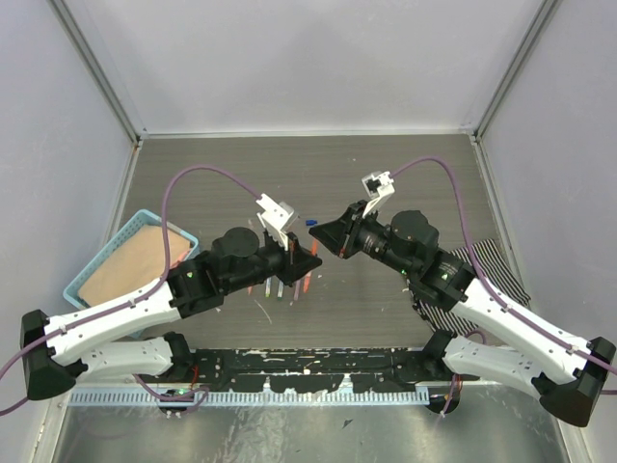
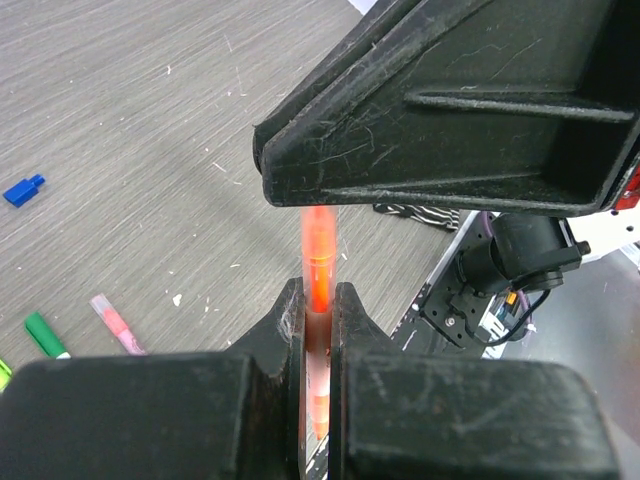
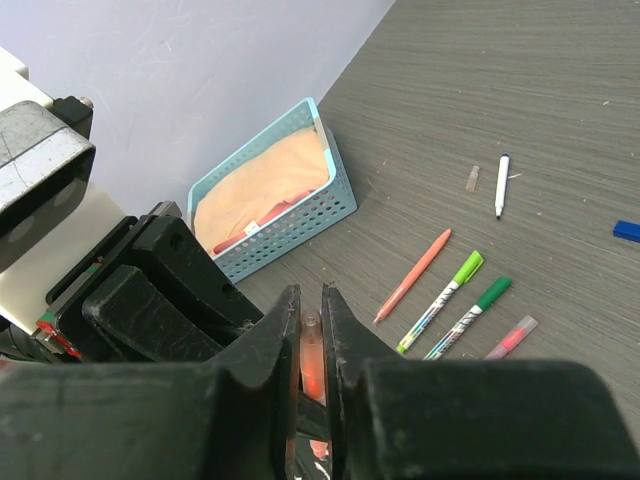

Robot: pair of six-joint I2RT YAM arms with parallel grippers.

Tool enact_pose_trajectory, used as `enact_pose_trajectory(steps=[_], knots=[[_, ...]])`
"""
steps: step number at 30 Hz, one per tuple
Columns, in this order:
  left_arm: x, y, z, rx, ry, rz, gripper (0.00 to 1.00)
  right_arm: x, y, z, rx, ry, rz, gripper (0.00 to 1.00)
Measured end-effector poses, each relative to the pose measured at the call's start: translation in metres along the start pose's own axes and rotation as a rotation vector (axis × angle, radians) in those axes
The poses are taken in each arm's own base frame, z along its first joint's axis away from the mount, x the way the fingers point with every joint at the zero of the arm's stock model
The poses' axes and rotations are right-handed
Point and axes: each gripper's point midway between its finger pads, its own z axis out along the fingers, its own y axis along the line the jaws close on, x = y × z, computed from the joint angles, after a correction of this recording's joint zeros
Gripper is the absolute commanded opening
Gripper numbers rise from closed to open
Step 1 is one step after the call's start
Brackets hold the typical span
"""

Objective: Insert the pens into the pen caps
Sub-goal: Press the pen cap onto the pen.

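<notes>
My left gripper (image 2: 319, 300) is shut on an orange-red pen (image 2: 319, 250) that sticks up from its jaws. The pen's far end reaches into my right gripper (image 3: 311, 305), which is shut on the translucent orange pen cap (image 3: 312, 350) at that end. Both grippers meet tip to tip above the table's middle, left gripper (image 1: 307, 258) and right gripper (image 1: 323, 234). On the table lie an all-orange pen (image 3: 413, 275), a light green pen (image 3: 440, 300), a dark green pen (image 3: 470, 315), a pink pen (image 3: 510, 337) and a white pen (image 3: 501, 185). A blue cap (image 3: 627, 230) lies apart.
A light blue basket (image 1: 125, 260) with a tan cloth sits at the left. A striped cloth (image 1: 487, 265) lies under the right arm. A small grey cap (image 3: 472, 178) rests beside the white pen. Walls close in the table on three sides.
</notes>
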Motion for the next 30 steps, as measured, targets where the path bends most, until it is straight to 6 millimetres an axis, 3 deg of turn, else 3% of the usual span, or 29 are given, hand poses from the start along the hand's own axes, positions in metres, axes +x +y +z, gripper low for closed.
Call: enact_pose_trajectory(steps=[18,30], knots=[[-0.006,-0.002,-0.005,-0.013,0.048,0.059,0.00,0.002,0.008,-0.005,0.017,-0.038,-0.046,0.01],[0.001,-0.007,-0.008,0.015,0.077,0.089,0.00,0.021,0.005,-0.011,0.062,-0.109,0.024,0.01]])
